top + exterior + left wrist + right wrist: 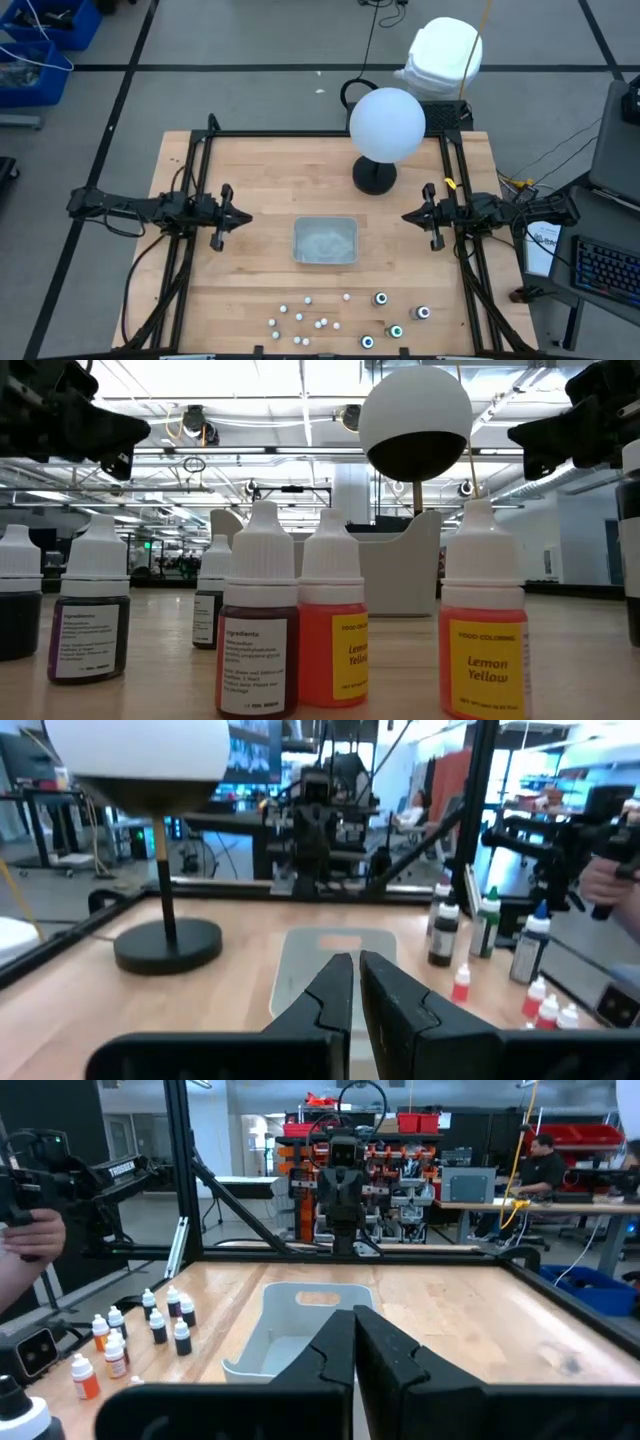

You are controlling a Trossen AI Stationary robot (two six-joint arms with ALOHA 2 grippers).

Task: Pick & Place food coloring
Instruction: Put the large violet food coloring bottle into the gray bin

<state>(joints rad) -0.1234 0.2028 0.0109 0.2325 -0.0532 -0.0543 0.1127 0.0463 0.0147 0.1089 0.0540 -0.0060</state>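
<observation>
Bottles: the food coloring bottles point(330, 322) stand loose in a cluster along the bench's near edge, around the middle and somewhat to the right; small white-capped ones to the left, a few larger ones with ringed tops point(381, 298) to the right. None is held.
Tray: a light-grey tray point(325, 241) sits at the middle of the bench point(260, 180), apart from the bottles and farther from the near edge; it looks to hold no bottle.
Left claw: the left claw point(232, 216) hangs above the bench near its left edge, level with the tray, fingers pressed almost together on nothing.
Right claw: the right claw point(416, 215) hangs near the right edge, facing the left one across the tray, fingers pressed together, nothing between them.
Lamp: a round white lamp point(387, 124) on a dark base stands toward the far edge, behind the tray.
Step in hand: by my reading, the start; both arms wait and no bottle is yet chosen.
Next move: one claw would need to spread, swing toward the near edge and come down over a single bottle without toppling its neighbours; the right one looks nearer the larger bottles.
Low view only: labels read "Lemon Yellow" on orange-red bottles, with dark ones beside them.
Wrist views only: a person's hand point(28, 1240) shows beyond the bench's edge.
</observation>
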